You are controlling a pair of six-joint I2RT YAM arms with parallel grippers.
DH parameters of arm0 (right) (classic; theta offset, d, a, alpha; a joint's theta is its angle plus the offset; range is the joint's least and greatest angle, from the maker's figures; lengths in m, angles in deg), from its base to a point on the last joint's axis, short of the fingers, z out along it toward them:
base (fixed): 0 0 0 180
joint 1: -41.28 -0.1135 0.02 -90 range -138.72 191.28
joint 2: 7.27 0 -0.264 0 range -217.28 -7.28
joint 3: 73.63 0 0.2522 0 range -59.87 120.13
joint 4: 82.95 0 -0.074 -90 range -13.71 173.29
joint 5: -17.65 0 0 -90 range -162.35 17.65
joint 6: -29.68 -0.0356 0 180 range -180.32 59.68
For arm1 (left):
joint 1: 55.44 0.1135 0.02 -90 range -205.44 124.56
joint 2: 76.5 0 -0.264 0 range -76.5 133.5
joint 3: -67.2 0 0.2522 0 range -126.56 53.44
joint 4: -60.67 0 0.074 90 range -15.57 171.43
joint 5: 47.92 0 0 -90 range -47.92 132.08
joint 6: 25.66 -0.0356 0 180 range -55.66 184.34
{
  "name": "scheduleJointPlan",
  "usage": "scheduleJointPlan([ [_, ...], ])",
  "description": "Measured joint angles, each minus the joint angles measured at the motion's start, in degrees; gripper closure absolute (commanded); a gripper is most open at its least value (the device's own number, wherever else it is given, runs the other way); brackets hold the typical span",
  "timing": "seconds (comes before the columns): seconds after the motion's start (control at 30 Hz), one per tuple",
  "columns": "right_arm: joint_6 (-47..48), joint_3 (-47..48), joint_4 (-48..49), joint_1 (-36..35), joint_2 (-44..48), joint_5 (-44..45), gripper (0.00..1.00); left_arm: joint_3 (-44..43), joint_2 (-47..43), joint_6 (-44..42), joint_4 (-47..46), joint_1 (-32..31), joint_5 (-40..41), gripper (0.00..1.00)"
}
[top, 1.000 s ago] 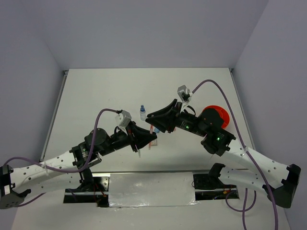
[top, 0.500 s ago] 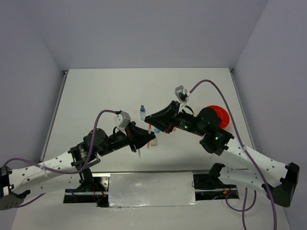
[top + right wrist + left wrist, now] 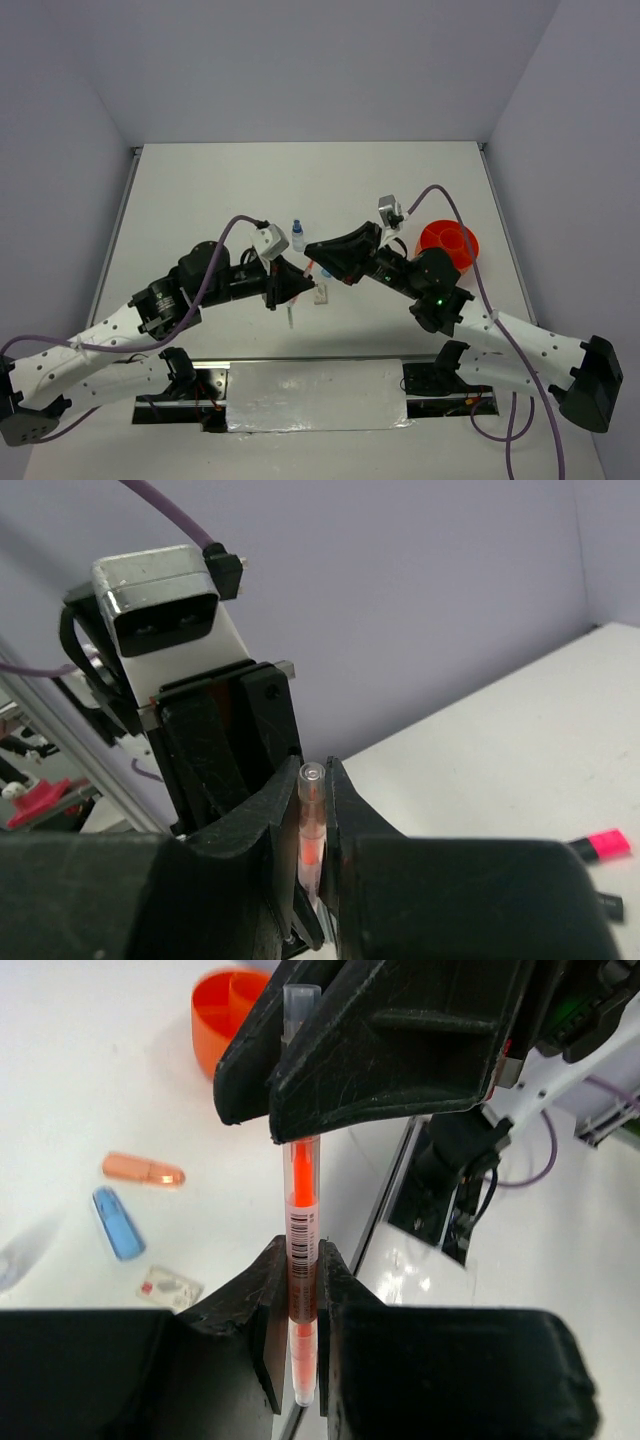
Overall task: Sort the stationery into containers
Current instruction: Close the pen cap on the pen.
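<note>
A thin orange pen with a clear cap is held upright above the table between both grippers. My left gripper is shut on its lower barrel. My right gripper is shut on its upper capped end. In the top view the two grippers, left and right, meet tip to tip at mid-table. The orange bowl stands to the right of them. On the table lie a peach marker, a blue marker and a white eraser-like block. A blue-capped bottle stands upright.
A black highlighter with a pink cap lies on the table in the right wrist view. A shiny metal plate covers the near edge between the arm bases. Grey walls close in the table at the back and both sides.
My right gripper has closed on the upper end of the orange pen. The left arm has shifted a little left, still holding the pen.
</note>
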Motion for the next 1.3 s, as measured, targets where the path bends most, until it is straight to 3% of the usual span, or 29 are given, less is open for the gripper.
scheduleJointPlan([
  [0.53,-2.54,-3.89,13.94,-1.53,-8.02,6.1,1.0,-2.89,1.77,-0.04,8.22,7.74,-6.64,1.0],
  [1.0,-3.96,-3.17,19.06,-2.14,-12.52,8.66,1.0,-7.91,3.82,-0.04,14.64,13.92,-13.53,1.0],
  [1.03,-4.15,-2.99,18.95,-2.14,-12.33,8.96,0.96,-8.17,3.93,-0.04,14.45,14.08,-13.97,1.0],
  [1.07,-4.31,-2.67,18.47,-2.19,-11.98,9.09,0.85,-8.17,3.93,0.0,14.14,14.21,-14.38,1.0],
  [1.17,-4.28,-1.77,15.47,-2.58,-10.1,9.2,0.67,-6.27,2.95,0.48,10.69,14.34,-16.5,1.0],
  [1.3,-3.54,-0.87,7.06,-4.59,-7.76,6.62,0.66,-1.18,-1.29,1.97,0.83,15.02,-15.96,1.0],
])
